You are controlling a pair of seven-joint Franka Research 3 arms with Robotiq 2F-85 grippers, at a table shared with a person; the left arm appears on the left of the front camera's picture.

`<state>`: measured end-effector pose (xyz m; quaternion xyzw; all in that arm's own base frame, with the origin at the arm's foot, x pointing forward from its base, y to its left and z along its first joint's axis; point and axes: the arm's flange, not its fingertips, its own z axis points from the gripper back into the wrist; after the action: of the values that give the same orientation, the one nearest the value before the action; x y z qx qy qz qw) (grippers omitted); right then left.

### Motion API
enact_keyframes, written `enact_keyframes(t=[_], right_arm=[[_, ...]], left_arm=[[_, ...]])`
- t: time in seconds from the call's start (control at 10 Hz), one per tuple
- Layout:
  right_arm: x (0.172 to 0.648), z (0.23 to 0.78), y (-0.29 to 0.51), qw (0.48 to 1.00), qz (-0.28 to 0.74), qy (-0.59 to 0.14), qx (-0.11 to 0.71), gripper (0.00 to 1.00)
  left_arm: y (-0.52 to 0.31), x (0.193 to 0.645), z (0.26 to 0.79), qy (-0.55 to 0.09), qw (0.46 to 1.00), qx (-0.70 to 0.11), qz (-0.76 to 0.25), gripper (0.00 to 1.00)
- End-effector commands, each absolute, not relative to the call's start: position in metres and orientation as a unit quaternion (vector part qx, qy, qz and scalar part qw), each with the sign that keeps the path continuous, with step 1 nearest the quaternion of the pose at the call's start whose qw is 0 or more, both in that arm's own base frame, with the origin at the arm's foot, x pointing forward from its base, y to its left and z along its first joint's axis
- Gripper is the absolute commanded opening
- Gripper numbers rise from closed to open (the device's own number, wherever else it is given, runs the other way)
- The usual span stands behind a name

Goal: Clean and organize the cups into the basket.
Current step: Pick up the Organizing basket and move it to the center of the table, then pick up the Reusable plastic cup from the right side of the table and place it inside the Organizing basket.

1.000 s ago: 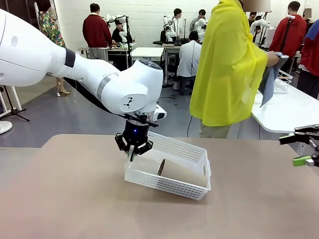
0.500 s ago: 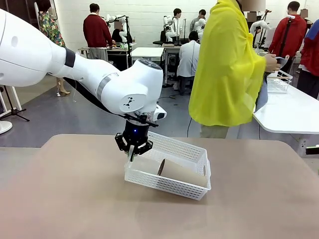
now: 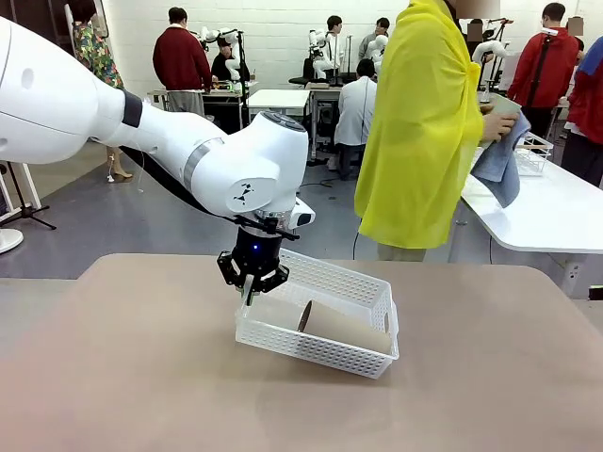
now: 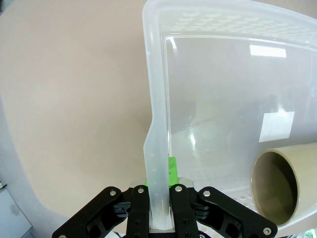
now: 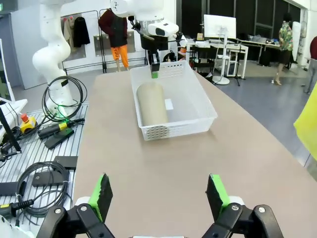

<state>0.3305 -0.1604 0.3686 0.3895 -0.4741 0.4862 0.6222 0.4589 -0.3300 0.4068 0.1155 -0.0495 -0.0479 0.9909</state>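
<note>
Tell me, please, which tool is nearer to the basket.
Left. The left tool is clamped on the rim of the basket, while the right tool is open and stands well back across the table, apart from it.

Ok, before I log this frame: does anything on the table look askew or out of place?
The white lattice basket sits skewed to the table edge and seems tipped, its end raised by the left gripper, shut on the rim. A brown cardboard tube lies on its side inside. Nothing spilled.
</note>
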Motion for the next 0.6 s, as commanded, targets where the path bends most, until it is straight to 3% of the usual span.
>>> enact_keyframes(t=[0.0,0.5], right_arm=[[0.3311,0.3725,-0.1569,0.62,0.489,-0.475,0.389,1.0],[0.3311,0.3725,-0.1569,0.62,0.489,-0.475,0.389,1.0]], left_arm=[[-0.3303,0.4561,0.4049,-0.052,0.99,0.12,-0.052,0.0],[-0.3303,0.4561,0.4049,-0.052,0.99,0.12,-0.052,0.0]])
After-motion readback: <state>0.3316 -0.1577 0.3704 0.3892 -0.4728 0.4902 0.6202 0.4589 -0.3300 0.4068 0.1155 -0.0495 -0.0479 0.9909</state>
